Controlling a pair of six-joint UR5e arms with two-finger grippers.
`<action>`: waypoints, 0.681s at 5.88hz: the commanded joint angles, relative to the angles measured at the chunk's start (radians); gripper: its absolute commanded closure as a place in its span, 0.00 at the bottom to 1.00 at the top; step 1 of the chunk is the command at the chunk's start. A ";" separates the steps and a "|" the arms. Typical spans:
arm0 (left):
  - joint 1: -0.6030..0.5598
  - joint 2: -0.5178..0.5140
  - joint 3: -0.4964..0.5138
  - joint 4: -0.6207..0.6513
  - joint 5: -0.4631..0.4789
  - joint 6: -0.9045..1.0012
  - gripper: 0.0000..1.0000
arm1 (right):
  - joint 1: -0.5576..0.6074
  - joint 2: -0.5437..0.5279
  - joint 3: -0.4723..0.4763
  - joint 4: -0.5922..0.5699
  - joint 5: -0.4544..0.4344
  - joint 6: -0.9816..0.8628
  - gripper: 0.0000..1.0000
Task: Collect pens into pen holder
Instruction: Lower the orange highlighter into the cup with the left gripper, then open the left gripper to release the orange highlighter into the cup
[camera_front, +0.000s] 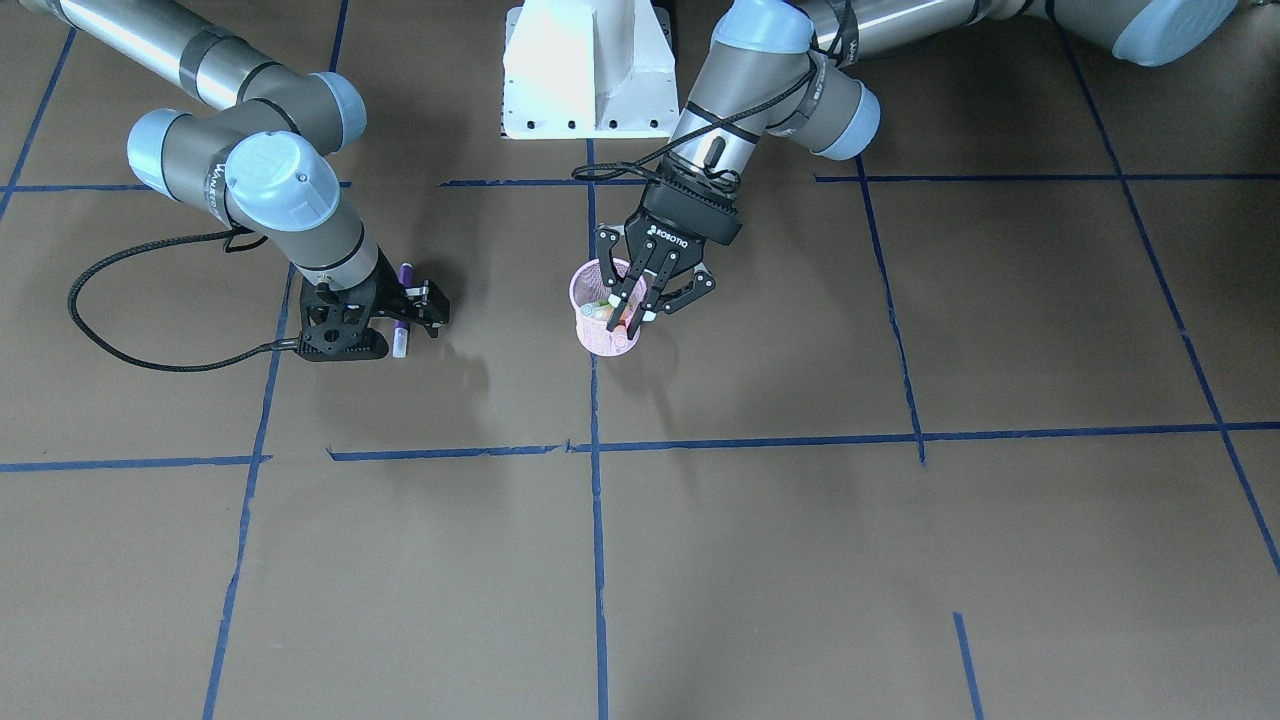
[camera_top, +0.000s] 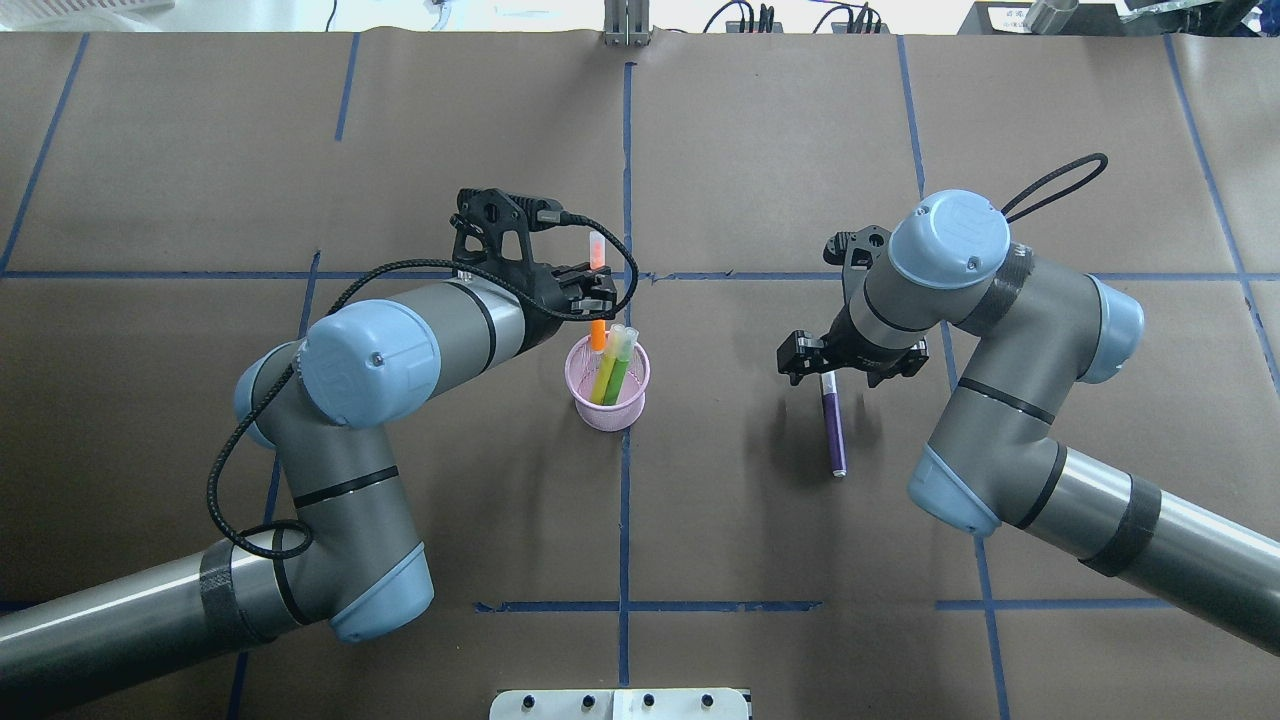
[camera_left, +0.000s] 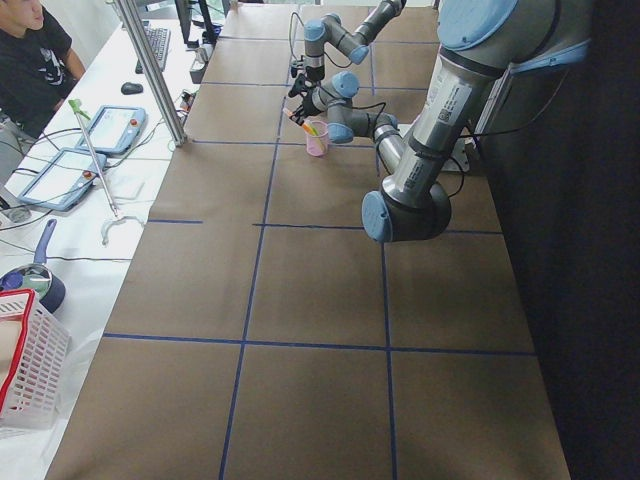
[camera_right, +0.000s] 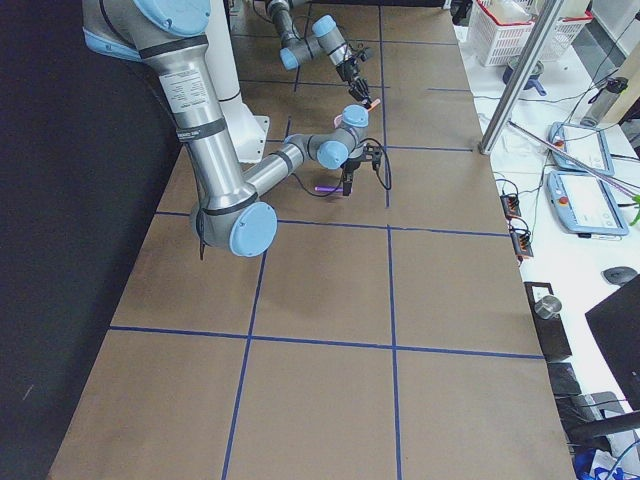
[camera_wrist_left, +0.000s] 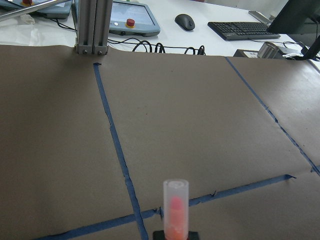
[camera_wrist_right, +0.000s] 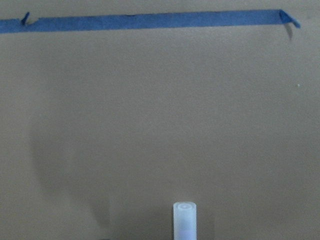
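The pink mesh pen holder (camera_top: 610, 415) stands at the table's middle and also shows in the front view (camera_front: 600, 345). A green pen (camera_top: 619, 368) and a yellowish stick lean inside it. My left gripper (camera_top: 592, 293) is shut on the orange pen (camera_top: 598, 335), which it holds tilted with its lower end inside the holder's rim. Its pale cap shows in the left wrist view (camera_wrist_left: 175, 215). The purple pen (camera_top: 835, 435) lies flat on the table. My right gripper (camera_top: 838, 362) is low over its cap end, open, with the jaws on either side of it.
The white robot base (camera_front: 590, 70) stands behind the holder. Blue tape lines cross the brown table cover. An aluminium post (camera_wrist_left: 92, 25) and a desk with teach pendants lie beyond the far edge. A seated person (camera_left: 30, 50) and a red-rimmed basket (camera_left: 30, 370) are off the table.
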 joint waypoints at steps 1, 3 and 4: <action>0.031 0.003 0.001 0.002 0.000 -0.026 1.00 | 0.000 0.000 -0.002 -0.001 0.000 0.000 0.00; 0.034 0.010 0.001 0.002 0.000 -0.028 1.00 | -0.002 0.002 -0.002 -0.001 0.000 0.000 0.00; 0.034 0.011 0.000 0.002 0.000 -0.028 0.97 | -0.002 0.002 -0.002 -0.001 0.000 0.000 0.00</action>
